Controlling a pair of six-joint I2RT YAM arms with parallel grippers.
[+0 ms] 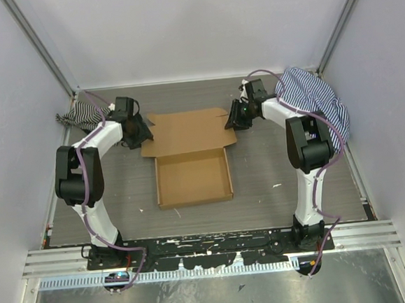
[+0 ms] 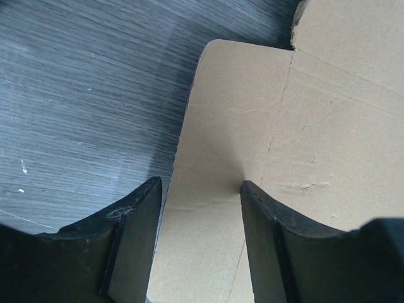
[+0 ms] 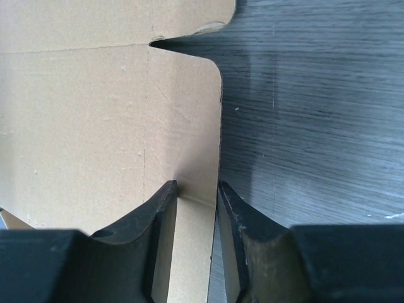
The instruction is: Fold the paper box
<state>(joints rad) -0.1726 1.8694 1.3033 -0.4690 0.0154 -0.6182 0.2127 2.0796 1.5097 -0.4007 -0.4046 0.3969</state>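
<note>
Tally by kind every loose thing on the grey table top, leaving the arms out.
Paper box: 1
Striped cloths: 2, one at the far-left corner, one at the far-right corner
Total: 3

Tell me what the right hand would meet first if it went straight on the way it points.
The rounded side flap of the brown cardboard box: its edge lies between the fingers of the right hand and would slide deeper in. Whether a finger touches it yet is unclear.
</note>
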